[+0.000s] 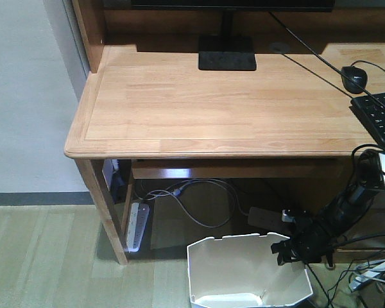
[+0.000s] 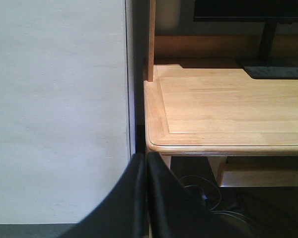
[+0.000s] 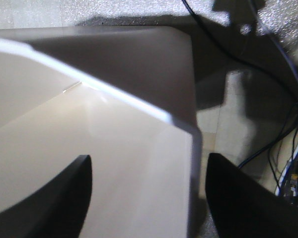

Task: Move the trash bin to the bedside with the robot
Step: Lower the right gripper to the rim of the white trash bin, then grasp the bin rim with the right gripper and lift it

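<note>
Right gripper, jaws spread, straddles trash bin's right rim wall — nothing clamped; left gripper pinched together, empty, off by desk corner.

Trash bin below desk (right tool straddles it).

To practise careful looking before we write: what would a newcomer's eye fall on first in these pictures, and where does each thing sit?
The white trash bin stands on the floor below the front edge of the light wooden desk. The right gripper, black with trailing cables, sits at the bin's right rim, fingers open either side of its wall. A black monitor stand sits at the desk's back.
</note>
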Available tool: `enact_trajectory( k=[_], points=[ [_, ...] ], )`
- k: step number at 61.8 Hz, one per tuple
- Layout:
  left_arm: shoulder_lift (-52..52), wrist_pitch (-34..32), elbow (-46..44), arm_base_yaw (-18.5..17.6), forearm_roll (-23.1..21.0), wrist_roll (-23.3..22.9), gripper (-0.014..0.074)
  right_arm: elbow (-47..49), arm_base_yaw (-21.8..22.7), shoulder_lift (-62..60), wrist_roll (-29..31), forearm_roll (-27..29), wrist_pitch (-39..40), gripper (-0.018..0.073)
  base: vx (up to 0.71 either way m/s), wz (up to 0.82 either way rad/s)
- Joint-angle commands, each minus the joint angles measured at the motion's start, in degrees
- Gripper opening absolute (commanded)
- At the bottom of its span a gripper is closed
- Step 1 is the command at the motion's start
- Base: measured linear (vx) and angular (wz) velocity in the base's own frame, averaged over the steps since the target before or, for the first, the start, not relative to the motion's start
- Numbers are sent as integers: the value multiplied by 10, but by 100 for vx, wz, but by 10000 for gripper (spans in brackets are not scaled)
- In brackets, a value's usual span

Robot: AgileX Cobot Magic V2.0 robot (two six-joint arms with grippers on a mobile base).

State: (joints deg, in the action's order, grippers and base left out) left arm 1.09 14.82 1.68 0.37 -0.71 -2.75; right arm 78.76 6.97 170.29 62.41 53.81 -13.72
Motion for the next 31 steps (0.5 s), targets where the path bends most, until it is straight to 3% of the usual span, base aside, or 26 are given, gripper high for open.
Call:
enact_trajectory(
  k=[1, 19, 31],
  points=[
    [6, -37, 17, -1, -2, -5, -6, 8, 3, -20, 6, -1, -15, 398, 0, 0],
    [6, -37, 17, -1, -2, -5, -6, 8, 3, -7, 6, -1, -7, 302, 0, 0],
    [6, -37, 17, -1, -2, -5, -6, 8, 3, -4, 10, -12, -39, 118, 0, 0]
  ],
)
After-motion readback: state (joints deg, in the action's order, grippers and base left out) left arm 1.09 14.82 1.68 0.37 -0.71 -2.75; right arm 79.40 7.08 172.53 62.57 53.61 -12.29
